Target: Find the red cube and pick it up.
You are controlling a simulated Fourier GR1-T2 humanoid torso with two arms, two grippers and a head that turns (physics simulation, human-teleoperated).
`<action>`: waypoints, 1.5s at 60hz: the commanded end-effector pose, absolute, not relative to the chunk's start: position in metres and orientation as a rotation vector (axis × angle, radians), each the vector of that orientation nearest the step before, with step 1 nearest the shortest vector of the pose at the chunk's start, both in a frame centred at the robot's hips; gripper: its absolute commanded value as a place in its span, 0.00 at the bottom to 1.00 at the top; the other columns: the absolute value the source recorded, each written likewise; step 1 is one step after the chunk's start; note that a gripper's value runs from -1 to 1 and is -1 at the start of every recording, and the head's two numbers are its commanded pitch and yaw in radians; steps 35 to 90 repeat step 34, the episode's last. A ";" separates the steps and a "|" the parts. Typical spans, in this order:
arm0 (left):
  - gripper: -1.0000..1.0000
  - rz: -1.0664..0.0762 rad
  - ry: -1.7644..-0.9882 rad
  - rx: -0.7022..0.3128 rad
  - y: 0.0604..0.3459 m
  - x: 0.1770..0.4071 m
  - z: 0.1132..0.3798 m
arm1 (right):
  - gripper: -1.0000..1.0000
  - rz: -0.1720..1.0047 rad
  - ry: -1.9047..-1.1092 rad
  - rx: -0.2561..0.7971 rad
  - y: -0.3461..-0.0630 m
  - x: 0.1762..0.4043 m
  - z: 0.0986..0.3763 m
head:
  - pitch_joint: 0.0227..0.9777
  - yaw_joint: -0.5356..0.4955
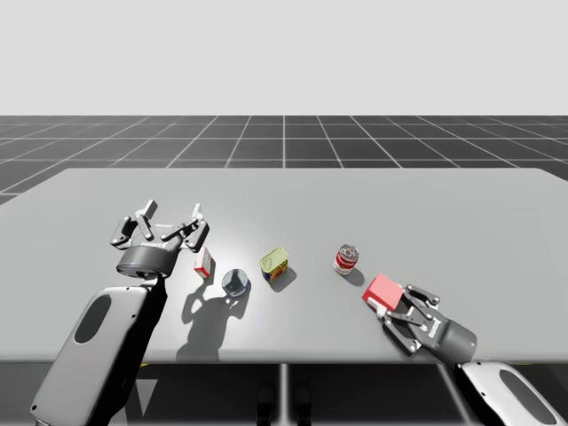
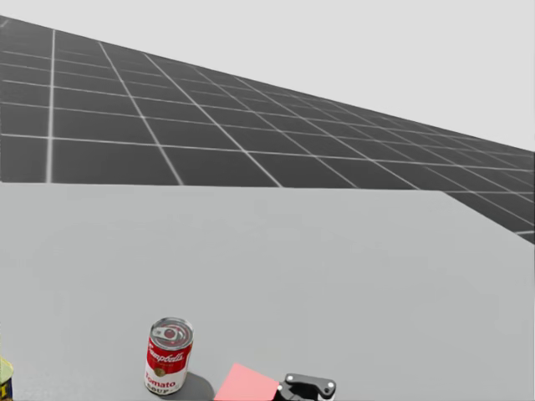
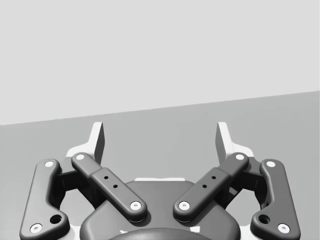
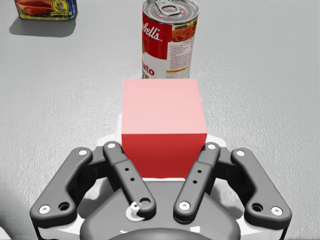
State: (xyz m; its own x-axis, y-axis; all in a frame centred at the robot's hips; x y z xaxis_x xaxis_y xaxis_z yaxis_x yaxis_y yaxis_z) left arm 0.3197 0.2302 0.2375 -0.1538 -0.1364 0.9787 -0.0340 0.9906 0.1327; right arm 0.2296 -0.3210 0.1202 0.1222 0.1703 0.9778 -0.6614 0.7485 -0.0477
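The red cube (image 1: pixel 383 290) (image 2: pixel 245 384) (image 4: pixel 162 120) sits between the fingers of my right gripper (image 1: pixel 391 305) (image 4: pixel 164 150) near the table's front right. Both fingers press its sides, so the gripper is shut on it. I cannot tell whether the cube rests on the table or hangs just above it. In the head view part of that gripper (image 2: pixel 308 387) shows beside the cube. My left gripper (image 1: pixel 169 222) (image 3: pixel 160 142) hovers over the table's left part, open, with nothing between its fingers.
A red-and-white can (image 1: pixel 346 259) (image 2: pixel 169 355) (image 4: pixel 169 37) stands upright just ahead of the cube. A yellow-green can (image 1: pixel 275 263) (image 4: pixel 46 9) stands upright at mid-table. A small dark cup (image 1: pixel 236 282) and a red-and-white box (image 1: pixel 204 263) sit near my left gripper.
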 end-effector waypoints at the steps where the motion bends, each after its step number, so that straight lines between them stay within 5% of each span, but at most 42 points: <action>1: 0.00 -0.091 -1.732 0.133 0.231 0.320 0.238 | 1.00 0.549 -1.415 0.368 -0.325 0.236 0.148 | 0.48 0.03; 34: 0.00 -0.087 -1.735 0.132 0.231 0.319 0.240 | 1.00 0.264 -1.780 0.152 -0.321 0.253 0.310 | 0.48 0.03; 90: 0.00 -0.087 -1.735 0.132 0.231 0.319 0.240 | 1.00 0.264 -1.780 0.152 -0.321 0.253 0.310 | 0.48 0.03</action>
